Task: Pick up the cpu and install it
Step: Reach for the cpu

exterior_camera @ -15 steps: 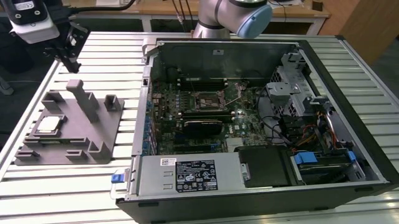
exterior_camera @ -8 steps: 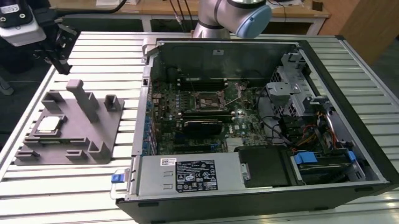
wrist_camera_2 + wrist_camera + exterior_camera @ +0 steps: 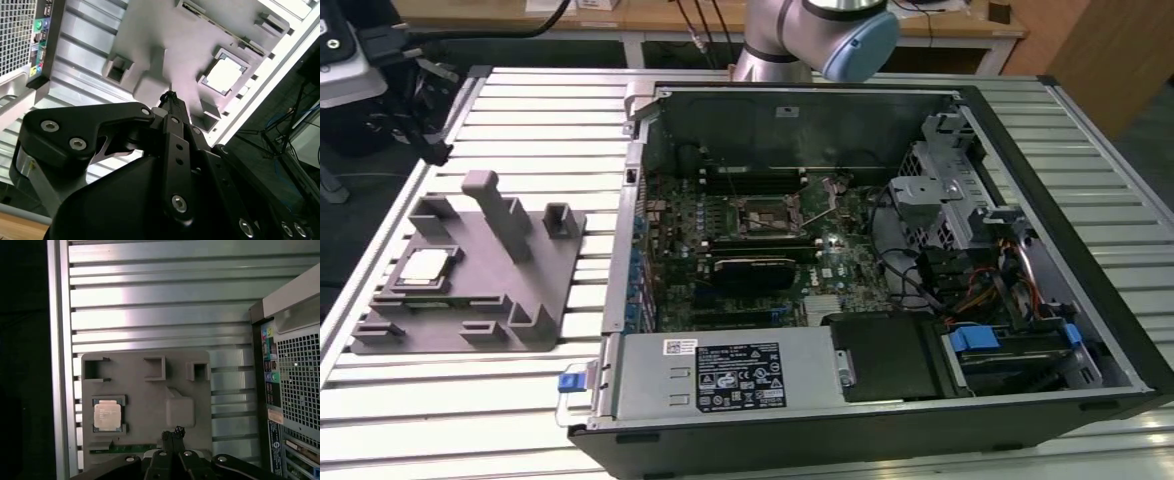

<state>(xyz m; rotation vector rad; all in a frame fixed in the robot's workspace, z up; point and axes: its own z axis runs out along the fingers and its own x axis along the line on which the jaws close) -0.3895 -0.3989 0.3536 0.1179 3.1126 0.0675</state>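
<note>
One cpu (image 3: 427,266) lies flat, silver top up, in a recess of the grey fixture (image 3: 520,300), on the fixture's nine o'clock side in the exterior view. The fixture rests on the slatted table (image 3: 520,100), at nine o'clock from the open computer case (image 3: 1121,310). In both wrist views the gripper (image 3: 173,432) points toward the fixture, apart from the cpu. Its fingers are pressed together and hold nothing.

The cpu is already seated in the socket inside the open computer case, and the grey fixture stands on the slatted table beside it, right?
No. The cpu lies on the grey fixture, not in the socket, as the exterior view shows. The fixture stands on the slatted table beside the open computer case.
</note>
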